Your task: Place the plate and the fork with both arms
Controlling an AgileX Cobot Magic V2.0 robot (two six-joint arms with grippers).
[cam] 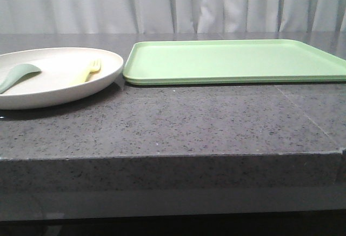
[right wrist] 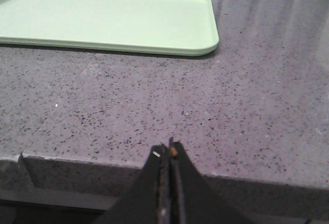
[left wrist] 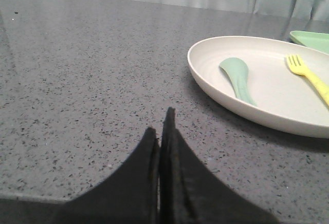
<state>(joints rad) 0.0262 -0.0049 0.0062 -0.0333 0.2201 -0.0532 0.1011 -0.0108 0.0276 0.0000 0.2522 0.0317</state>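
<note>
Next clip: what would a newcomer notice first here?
The big light-green tray fills the right and middle of the grey stone table, with nothing on it. Left of it sits the cream plate, carrying a yellow fork and a pale green spoon. Neither gripper touches anything.

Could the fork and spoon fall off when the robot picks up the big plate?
Maybe. The fork and spoon lie loose in the plate, so tilting it could slide them out. The plate's rim nearly meets the green tray, so a lift there might bump the tray. Both tools, left tool and right tool, are shut and must open before gripping anything.
</note>
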